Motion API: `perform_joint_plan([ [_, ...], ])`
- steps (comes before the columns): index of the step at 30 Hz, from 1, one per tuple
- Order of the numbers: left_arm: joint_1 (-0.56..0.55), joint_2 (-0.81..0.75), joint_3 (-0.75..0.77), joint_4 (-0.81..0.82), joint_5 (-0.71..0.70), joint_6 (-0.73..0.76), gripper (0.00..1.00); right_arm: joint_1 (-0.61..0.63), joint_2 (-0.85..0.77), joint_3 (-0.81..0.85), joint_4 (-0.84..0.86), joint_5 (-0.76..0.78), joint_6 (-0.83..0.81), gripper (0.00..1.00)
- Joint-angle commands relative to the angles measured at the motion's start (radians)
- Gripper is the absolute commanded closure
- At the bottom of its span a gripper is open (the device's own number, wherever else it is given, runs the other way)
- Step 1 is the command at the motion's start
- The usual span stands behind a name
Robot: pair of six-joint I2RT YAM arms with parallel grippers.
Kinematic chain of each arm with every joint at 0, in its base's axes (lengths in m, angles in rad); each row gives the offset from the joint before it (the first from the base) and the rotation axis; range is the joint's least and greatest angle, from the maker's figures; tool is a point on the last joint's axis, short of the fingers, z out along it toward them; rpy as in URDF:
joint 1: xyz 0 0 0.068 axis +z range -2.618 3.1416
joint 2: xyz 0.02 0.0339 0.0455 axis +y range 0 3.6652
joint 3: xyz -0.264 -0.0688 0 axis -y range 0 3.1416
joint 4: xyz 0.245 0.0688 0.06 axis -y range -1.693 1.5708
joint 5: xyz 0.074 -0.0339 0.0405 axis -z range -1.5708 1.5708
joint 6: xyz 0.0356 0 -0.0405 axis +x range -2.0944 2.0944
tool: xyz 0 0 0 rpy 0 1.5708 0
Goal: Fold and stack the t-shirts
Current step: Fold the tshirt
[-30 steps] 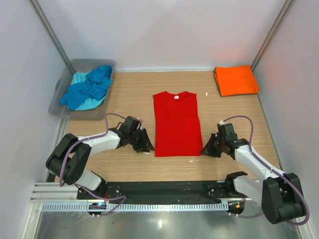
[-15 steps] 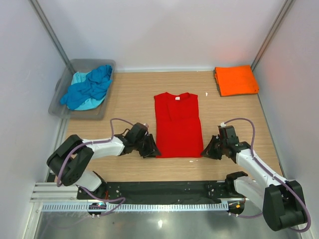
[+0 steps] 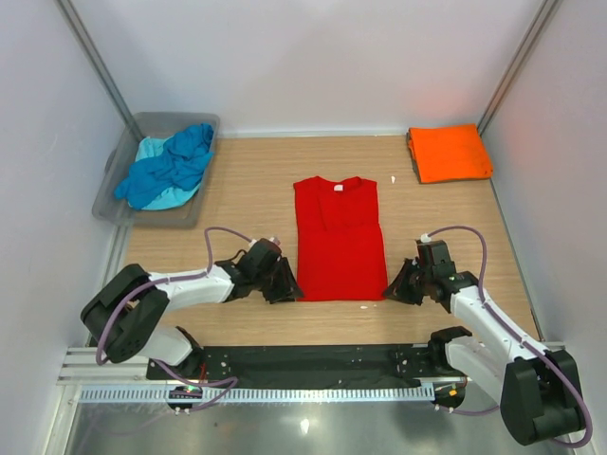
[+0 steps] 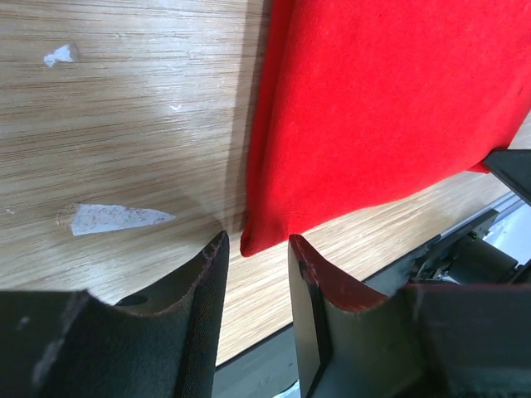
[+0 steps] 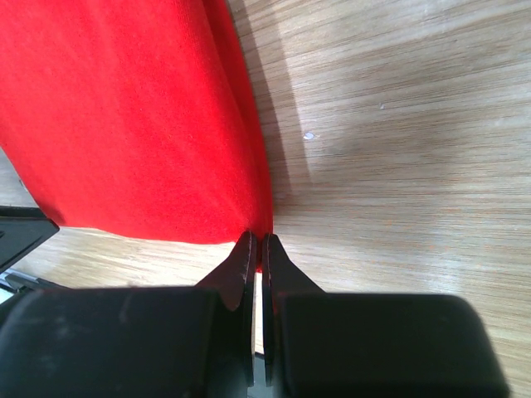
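Note:
The red t-shirt [image 3: 338,237] lies flat mid-table, folded into a long narrow strip with its collar at the far end. My left gripper [image 3: 287,287] is low at its near left corner. In the left wrist view the left gripper [image 4: 257,240] is open, and the corner of the red t-shirt [image 4: 390,99] sits just beyond the gap. My right gripper [image 3: 394,287] is at the near right corner. In the right wrist view the right gripper [image 5: 256,240] is shut on the edge of the red t-shirt [image 5: 124,116]. An orange t-shirt [image 3: 449,152] lies folded at the far right.
A grey plastic tub [image 3: 112,180] at the far left holds a crumpled blue t-shirt [image 3: 175,161] over a pale turquoise one [image 3: 152,150]. White walls close in both sides. A black rail [image 3: 303,362] runs along the near edge.
My left gripper has moved right and nearer, up to the shirt's near left corner. My right gripper has shifted only slightly at the near right corner. The shirt's near edge has barely moved.

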Motion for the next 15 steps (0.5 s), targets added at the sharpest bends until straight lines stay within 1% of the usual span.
perform_joint_plan([
  [1, -0.019, 0.011, -0.026, -0.128, -0.095, 0.022, 0.62, 0.001, -0.022, -0.009, -0.010, -0.010, 0.017, 0.99],
  [6, -0.028, 0.063, -0.012, -0.119, -0.095, 0.013, 0.60, 0.001, -0.030, -0.010, -0.011, -0.012, 0.019, 0.99],
  [8, -0.030, 0.077, -0.011, -0.100, -0.090, 0.007, 0.63, 0.001, -0.036, -0.012, -0.013, -0.013, 0.019, 0.99],
  [11, -0.031, 0.075, -0.014, -0.086, -0.093, 0.004, 0.74, 0.001, -0.048, -0.015, -0.019, -0.012, 0.022, 0.99],
  [12, -0.030, 0.062, -0.011, -0.086, -0.095, 0.006, 0.86, 0.001, -0.053, -0.013, -0.029, -0.003, 0.023, 0.99],
  [14, -0.030, 0.037, -0.012, -0.091, -0.101, 0.006, 1.00, 0.001, -0.073, -0.006, -0.049, 0.007, 0.034, 0.99],
  [15, -0.030, 0.011, -0.009, -0.105, -0.102, 0.007, 1.00, 0.003, -0.079, 0.002, -0.066, 0.014, 0.037, 0.99],
])
